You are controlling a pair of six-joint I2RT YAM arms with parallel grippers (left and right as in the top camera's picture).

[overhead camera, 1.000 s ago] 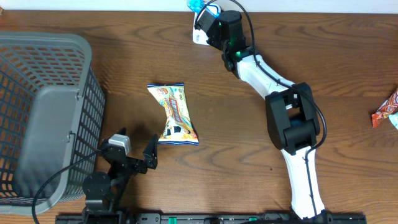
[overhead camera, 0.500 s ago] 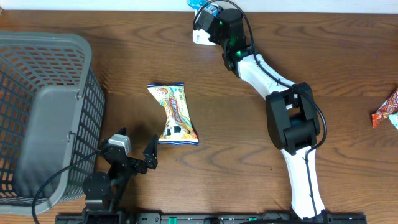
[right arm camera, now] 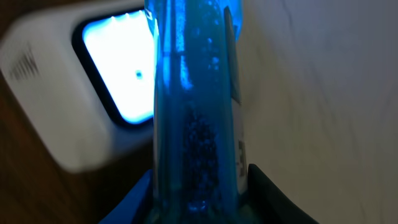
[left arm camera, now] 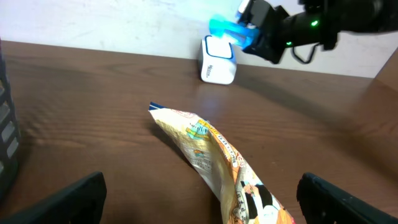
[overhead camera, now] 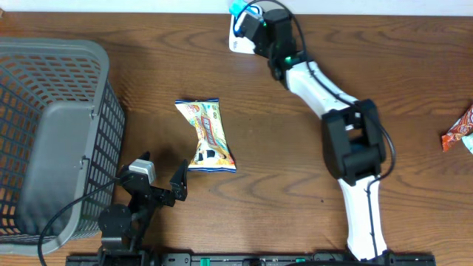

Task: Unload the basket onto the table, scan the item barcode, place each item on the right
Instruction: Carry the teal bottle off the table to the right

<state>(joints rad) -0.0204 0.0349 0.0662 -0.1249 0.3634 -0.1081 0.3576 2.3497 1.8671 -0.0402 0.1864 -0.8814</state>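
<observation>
Right gripper (overhead camera: 250, 16) is clamped narrow on the blue packet (right arm camera: 193, 112), which stands upright between the jaws. Over the last second the wrist has swung slightly to the right. That bares more of the white scanner (overhead camera: 236, 46), now just beside and below the fingertips. In the wrist view, the lit scanner window glows close behind the packet.

Judgement: the presentation pass is under way. The barcode face cannot be made out.

Left gripper (overhead camera: 161, 170) is spread wide and empty. The snack bag (overhead camera: 206, 137) lies just ahead of it, unmoved.
</observation>
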